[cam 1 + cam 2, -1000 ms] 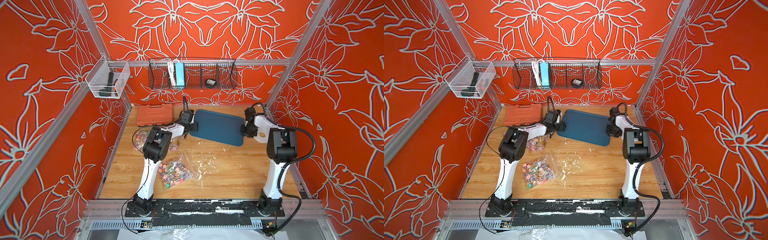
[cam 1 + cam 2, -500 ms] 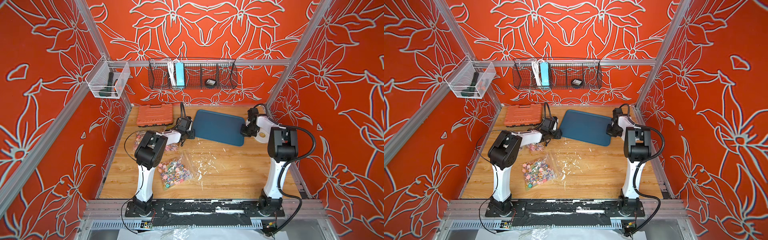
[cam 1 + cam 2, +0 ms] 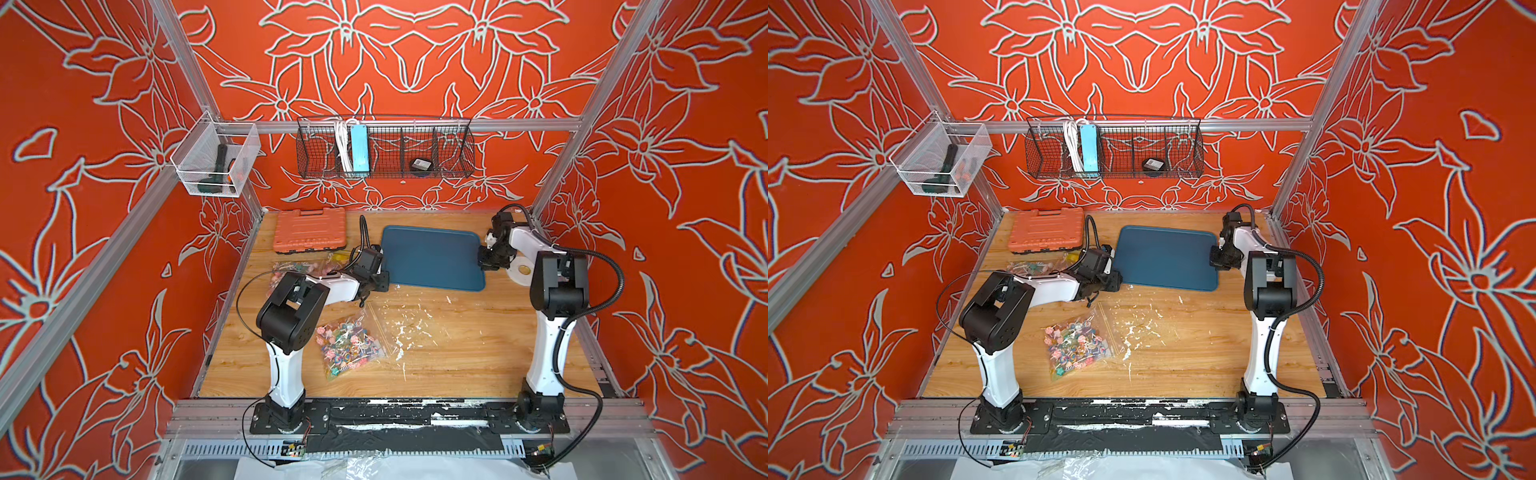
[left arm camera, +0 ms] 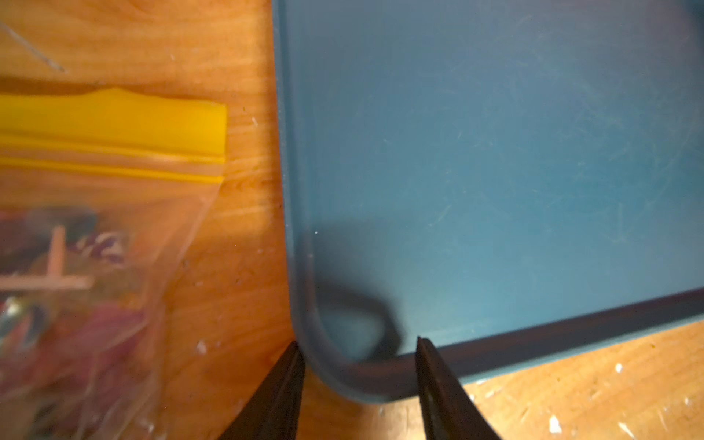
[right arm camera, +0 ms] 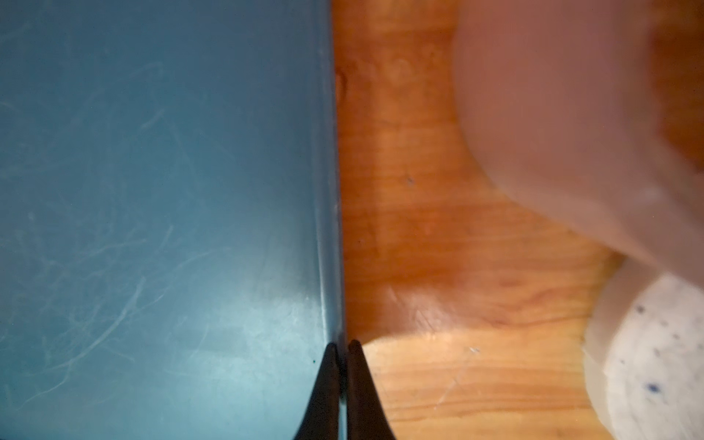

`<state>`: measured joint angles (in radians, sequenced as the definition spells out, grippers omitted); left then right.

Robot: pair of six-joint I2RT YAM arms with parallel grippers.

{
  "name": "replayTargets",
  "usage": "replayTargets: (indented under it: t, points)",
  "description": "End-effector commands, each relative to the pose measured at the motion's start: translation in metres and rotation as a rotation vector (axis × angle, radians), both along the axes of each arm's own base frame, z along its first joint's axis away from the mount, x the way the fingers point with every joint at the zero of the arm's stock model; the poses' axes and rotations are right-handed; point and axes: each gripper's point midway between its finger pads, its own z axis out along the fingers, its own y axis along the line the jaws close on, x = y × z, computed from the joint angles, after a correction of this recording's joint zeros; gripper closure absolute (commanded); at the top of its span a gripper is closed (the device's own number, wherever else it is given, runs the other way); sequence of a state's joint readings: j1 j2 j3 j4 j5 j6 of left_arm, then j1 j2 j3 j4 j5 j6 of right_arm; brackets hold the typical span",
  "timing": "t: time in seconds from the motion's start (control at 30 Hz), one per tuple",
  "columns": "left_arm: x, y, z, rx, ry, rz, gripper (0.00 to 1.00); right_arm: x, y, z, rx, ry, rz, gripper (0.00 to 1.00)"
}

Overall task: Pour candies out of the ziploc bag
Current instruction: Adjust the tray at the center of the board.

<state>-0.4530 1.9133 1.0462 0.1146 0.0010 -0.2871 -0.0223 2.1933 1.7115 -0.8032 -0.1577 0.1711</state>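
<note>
Your right gripper [image 5: 343, 348] pinches the blue tray [image 5: 152, 190] by its rim. Your left gripper [image 4: 358, 343] stands spread astride a tray corner, with the ziploc bag [image 4: 114, 183] just beside it.

A blue tray [image 3: 432, 257] lies flat at the back of the wooden table [image 3: 457, 357]. An orange case [image 3: 309, 230] sits near its left edge and a white roll [image 3: 521, 270] near its right. White flecks [image 3: 415, 328] dot the wood. On the walls hang a black wire basket [image 3: 453, 149], which holds a light-blue power strip [image 3: 359, 149], and a clear bin [image 3: 245, 166].
</note>
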Motion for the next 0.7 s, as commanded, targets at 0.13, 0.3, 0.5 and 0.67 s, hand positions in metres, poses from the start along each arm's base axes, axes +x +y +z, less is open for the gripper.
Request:
replayTargets:
  t: [0.13,0.3,0.5,0.67]
  points:
    - [-0.049,0.011,-0.032,0.067,0.148,-0.007,0.51,-0.001,0.011,-0.036,-0.020,0.111,0.056,0.94]
    - [-0.051,0.015,-0.038,0.084,0.152,0.003,0.51,0.007,0.016,-0.040,-0.021,0.119,0.065,0.94]
    - [-0.047,0.017,-0.043,0.107,0.153,0.016,0.51,0.014,0.016,-0.042,-0.029,0.126,0.064,0.94]
    - [-0.042,0.019,-0.038,0.128,0.142,0.026,0.46,0.012,0.016,-0.038,-0.031,0.131,0.059,0.87]
